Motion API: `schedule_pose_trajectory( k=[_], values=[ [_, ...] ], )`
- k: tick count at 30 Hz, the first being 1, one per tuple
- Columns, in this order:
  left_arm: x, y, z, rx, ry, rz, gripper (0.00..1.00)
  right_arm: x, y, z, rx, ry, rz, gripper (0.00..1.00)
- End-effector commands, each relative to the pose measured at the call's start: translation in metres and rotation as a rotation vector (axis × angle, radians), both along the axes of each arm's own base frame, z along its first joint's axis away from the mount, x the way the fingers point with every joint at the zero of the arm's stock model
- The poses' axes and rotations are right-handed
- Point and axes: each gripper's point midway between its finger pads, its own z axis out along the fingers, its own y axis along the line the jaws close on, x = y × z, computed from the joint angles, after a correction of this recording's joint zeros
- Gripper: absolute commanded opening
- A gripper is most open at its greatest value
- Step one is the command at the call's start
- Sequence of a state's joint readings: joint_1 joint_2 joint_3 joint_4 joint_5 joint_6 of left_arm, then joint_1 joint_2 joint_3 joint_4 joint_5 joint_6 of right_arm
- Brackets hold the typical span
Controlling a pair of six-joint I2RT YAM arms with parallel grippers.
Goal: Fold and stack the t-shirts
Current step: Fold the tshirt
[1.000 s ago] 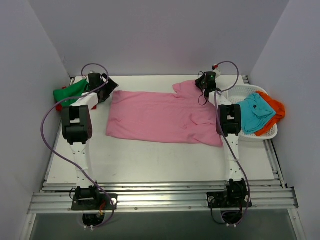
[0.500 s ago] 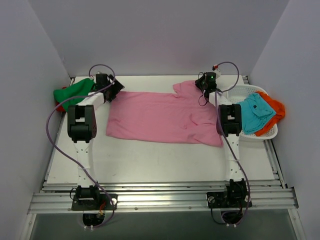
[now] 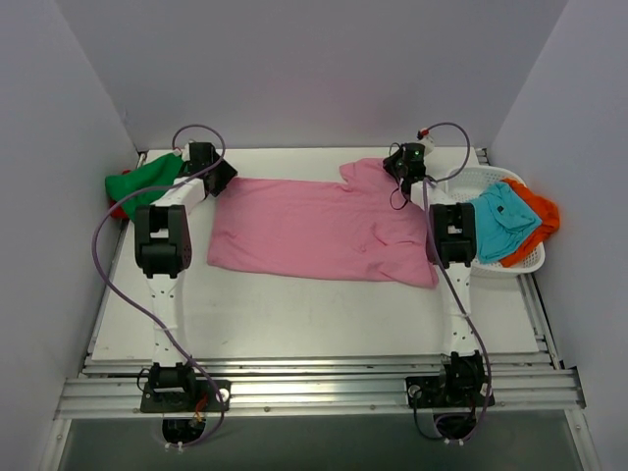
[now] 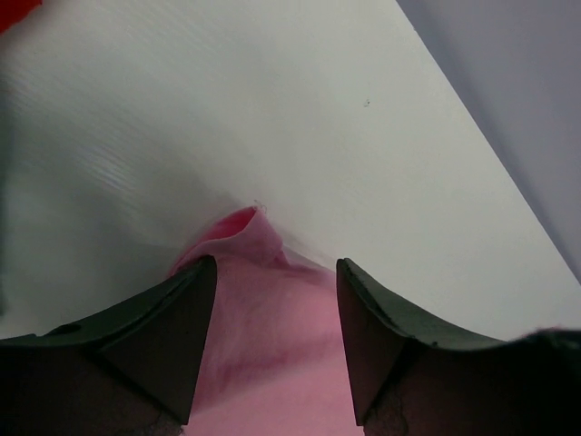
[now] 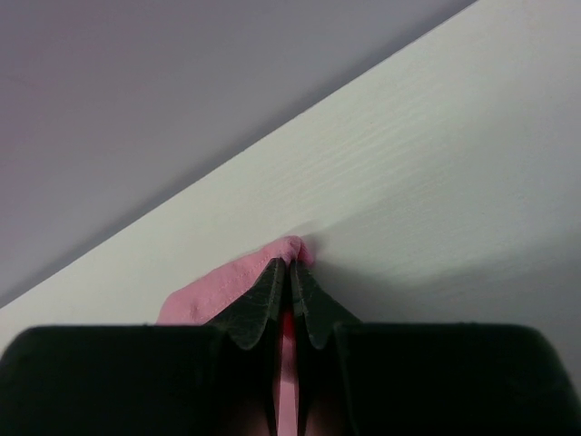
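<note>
The pink shirt [image 3: 314, 231] lies flat mid-table, long axis left to right, sleeved end to the right. Bare table [image 3: 294, 314] shows in front of it and the back wall is close behind. The green shirt [image 3: 142, 180] lies off its left end, and the basket [image 3: 520, 263] holding a teal shirt [image 3: 500, 221] and an orange shirt [image 3: 540, 211] sits off its right. Both arms stretch forward to its far corners: the left gripper [image 4: 277, 268] is open, fingers either side of the far-left corner, and the right gripper [image 5: 290, 268] is pinched tight on the far-right corner.

White table [image 3: 314, 314], pink t-shirt [image 3: 314, 231] spread flat, green t-shirt [image 3: 139, 182] far left, mesh basket [image 3: 525, 263] right
</note>
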State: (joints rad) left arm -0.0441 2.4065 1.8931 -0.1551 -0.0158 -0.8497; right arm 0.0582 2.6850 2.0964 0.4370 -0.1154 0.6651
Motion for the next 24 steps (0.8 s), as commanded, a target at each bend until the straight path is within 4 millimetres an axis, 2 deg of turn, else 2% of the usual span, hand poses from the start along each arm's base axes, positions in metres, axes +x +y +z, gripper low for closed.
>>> schedule_pose_trajectory(
  k=[1,10,14,18,21,24],
  values=[
    [0.000,0.009,-0.011,0.036,0.039,0.025,0.64,-0.022,-0.007,-0.021,-0.014,0.114,0.001,0.00],
    [0.000,0.011,-0.021,0.039,0.073,0.037,0.44,-0.031,-0.011,-0.023,0.002,0.115,0.000,0.00],
    [0.002,0.012,-0.022,0.042,0.074,0.041,0.24,-0.033,-0.009,-0.027,0.009,0.119,0.005,0.00],
    [0.005,0.014,-0.022,0.044,0.068,0.042,0.09,-0.033,-0.008,-0.028,0.013,0.119,0.010,0.00],
    [0.008,0.015,-0.022,0.042,0.062,0.043,0.03,-0.032,-0.008,-0.027,0.015,0.118,0.012,0.00],
    [0.014,0.016,-0.016,0.040,0.042,0.041,0.02,-0.030,-0.008,-0.021,0.011,0.108,0.015,0.00]
  ],
)
